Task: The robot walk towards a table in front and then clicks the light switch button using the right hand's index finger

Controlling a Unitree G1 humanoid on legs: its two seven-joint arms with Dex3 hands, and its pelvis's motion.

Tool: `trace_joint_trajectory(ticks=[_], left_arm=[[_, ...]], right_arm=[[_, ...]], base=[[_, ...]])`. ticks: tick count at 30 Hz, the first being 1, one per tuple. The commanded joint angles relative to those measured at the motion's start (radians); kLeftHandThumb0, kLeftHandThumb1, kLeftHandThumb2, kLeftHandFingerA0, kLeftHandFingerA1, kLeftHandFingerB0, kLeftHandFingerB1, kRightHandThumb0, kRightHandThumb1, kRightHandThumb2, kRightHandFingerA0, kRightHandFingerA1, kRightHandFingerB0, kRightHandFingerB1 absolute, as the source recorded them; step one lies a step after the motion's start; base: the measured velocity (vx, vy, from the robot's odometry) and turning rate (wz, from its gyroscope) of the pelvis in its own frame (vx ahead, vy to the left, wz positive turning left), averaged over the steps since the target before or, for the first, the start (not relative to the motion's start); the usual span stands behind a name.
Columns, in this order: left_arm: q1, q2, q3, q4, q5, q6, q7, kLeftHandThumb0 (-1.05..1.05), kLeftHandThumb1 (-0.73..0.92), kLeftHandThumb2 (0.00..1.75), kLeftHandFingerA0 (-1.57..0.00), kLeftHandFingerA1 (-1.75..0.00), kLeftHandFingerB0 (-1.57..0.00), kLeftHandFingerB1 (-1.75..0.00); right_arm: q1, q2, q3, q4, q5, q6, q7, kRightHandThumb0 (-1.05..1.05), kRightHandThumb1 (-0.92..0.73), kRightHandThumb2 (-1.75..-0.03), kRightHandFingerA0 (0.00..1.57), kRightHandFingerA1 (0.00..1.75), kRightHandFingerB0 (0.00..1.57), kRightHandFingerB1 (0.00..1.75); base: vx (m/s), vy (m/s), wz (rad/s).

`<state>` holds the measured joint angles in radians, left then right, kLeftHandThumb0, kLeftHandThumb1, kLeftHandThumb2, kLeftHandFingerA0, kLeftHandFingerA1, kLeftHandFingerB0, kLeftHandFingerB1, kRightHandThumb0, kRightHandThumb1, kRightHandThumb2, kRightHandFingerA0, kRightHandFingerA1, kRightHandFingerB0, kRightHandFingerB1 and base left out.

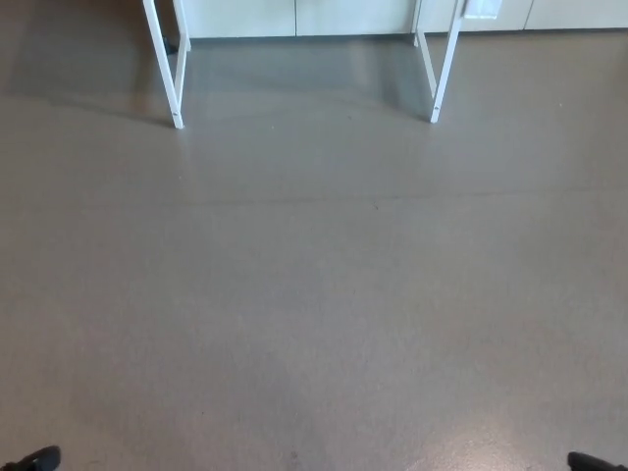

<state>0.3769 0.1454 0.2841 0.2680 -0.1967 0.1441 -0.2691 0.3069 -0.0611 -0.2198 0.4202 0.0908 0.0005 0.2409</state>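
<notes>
I am looking down at a wide grey floor [314,294]. Far ahead, at the top edge, the white legs of the worktop [175,74] are standing on it, one pair to my left and one pair [439,74] to my right, with pale cabinet fronts [294,15] behind them. The worktop's top and the switch are lying above the picture's edge, so I cannot tell where the switch is sitting. A dark tip of my left hand [34,458] is peeking in at the bottom left corner, and a tip of my right hand [592,461] at the bottom right. Too little is showing; I cannot tell whether either hand is wide, narrow, or holding anything.
</notes>
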Motion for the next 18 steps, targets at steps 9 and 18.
trace_joint_trajectory(ticks=[9,18], left_arm=[[0.041,0.01,0.032,-0.064,-0.144,0.124,-0.104,-0.36,0.68,0.6,-0.37,-0.42,-0.24,-0.33],[0.027,0.021,0.017,-0.045,-0.13,0.111,-0.1,-0.36,0.76,0.63,-0.37,-0.42,-0.24,-0.33]], right_arm=[[0.044,0.013,-0.027,-0.04,0.1,-0.044,0.072,-0.33,-0.59,-0.57,0.46,0.52,0.34,0.42],[0.049,-0.003,-0.01,-0.022,0.07,-0.09,0.062,-0.35,-0.58,-0.57,0.48,0.5,0.34,0.41]], base=[[0.0,0.0,0.0],[0.0,0.0,0.0]])
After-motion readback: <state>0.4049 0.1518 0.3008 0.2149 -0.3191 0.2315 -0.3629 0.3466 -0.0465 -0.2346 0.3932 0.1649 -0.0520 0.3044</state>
